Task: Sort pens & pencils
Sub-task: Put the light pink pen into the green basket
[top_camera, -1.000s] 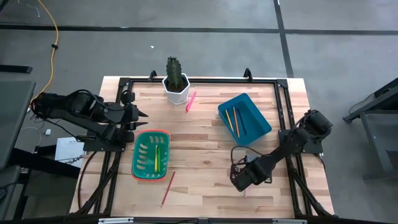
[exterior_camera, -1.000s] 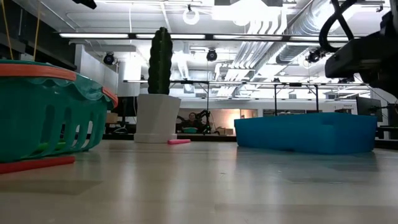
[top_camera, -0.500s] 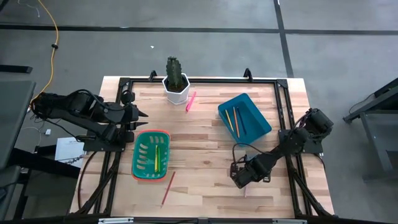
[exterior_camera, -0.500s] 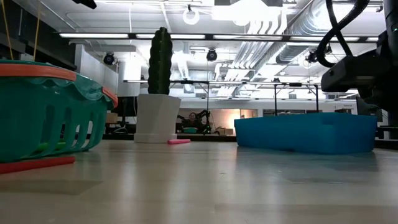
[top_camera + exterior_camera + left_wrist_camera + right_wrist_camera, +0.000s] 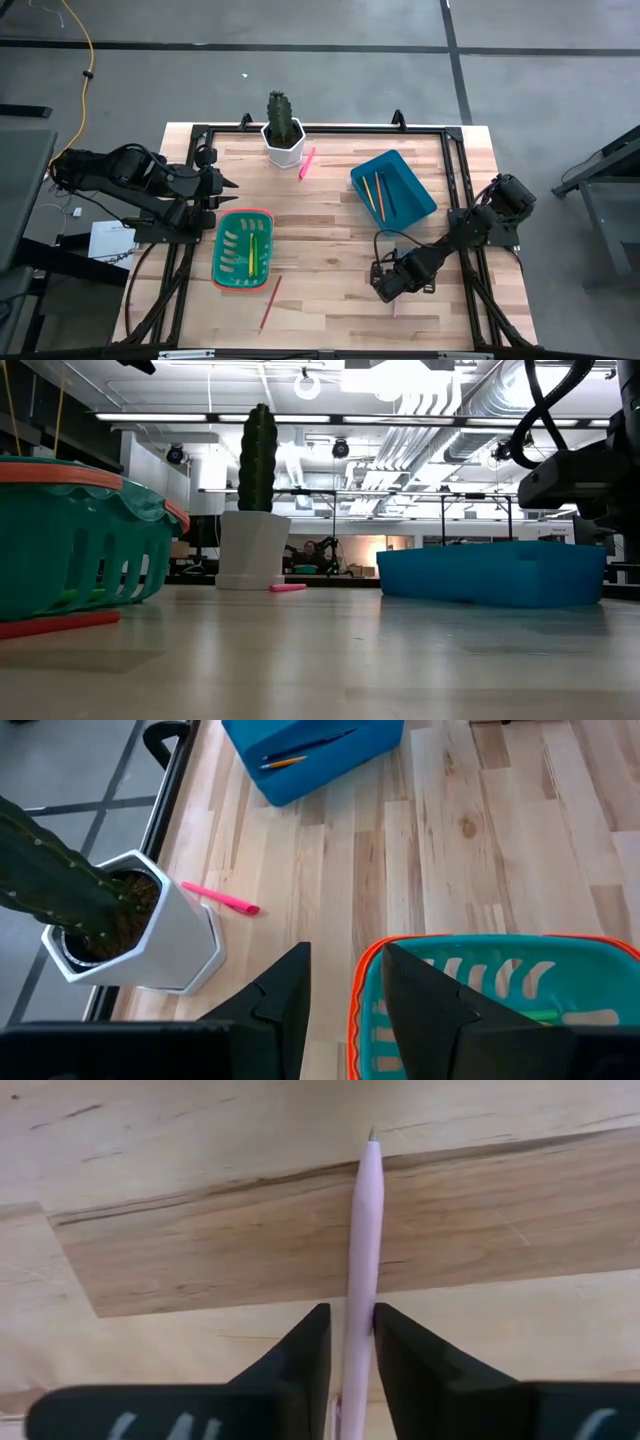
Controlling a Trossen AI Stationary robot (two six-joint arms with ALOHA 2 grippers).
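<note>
A pale salmon pencil lies on the wood near the table's front right, and my right gripper is closing on it. A yellow and an orange pencil lie in the blue tray. A red pencil lies on the table in front of the green basket, which holds a yellow and a green pen. The hot-pink pen lies beside the cactus pot. My left gripper hovers open over the basket's far rim, holding nothing. My right gripper is closing on the pencil's shaft with its two fingers, well back from the sharpened tip. The fingers come from above, pointing down, and lie across the pencil. The pencil lies flat on the table; its other end is hidden under the gripper.
The cactus in its white pot stands at the far middle. A black metal frame runs along the table's edges. Bare wood lies between the basket and my right gripper.
My right arm's wrist has dipped slightly toward the table over the pencil. Nothing else has moved.
</note>
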